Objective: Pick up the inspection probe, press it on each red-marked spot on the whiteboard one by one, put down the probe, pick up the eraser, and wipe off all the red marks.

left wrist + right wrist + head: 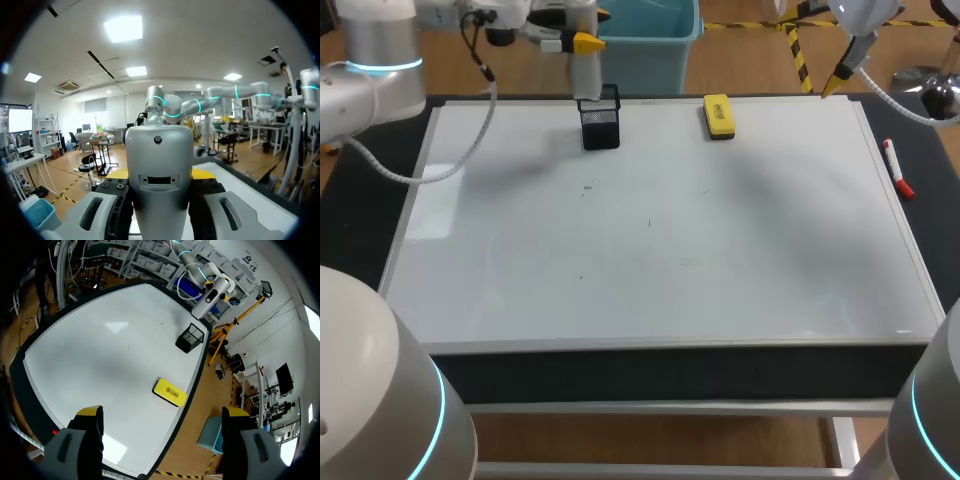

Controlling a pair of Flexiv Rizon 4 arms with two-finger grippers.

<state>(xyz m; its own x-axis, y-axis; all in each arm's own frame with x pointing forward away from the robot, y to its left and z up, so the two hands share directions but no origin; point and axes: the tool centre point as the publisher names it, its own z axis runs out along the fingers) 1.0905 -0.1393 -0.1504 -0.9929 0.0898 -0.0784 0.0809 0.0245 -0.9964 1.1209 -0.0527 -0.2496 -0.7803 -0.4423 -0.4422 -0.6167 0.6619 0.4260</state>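
Observation:
My left gripper is at the back of the whiteboard, shut on the silver inspection probe. The probe hangs upright with its lower end at the rim of the black mesh holder. In the left wrist view the probe fills the gap between the fingers of the left gripper. The yellow eraser lies flat at the board's back edge, right of the holder. My right gripper hangs open and empty above the board's back right corner. From the right wrist, the eraser lies ahead of the right gripper. No red marks show on the board.
A red-capped marker lies on the black mat to the right of the board. A few tiny dark specks dot the board's middle. In the right wrist view the holder and my left arm stand beyond the eraser.

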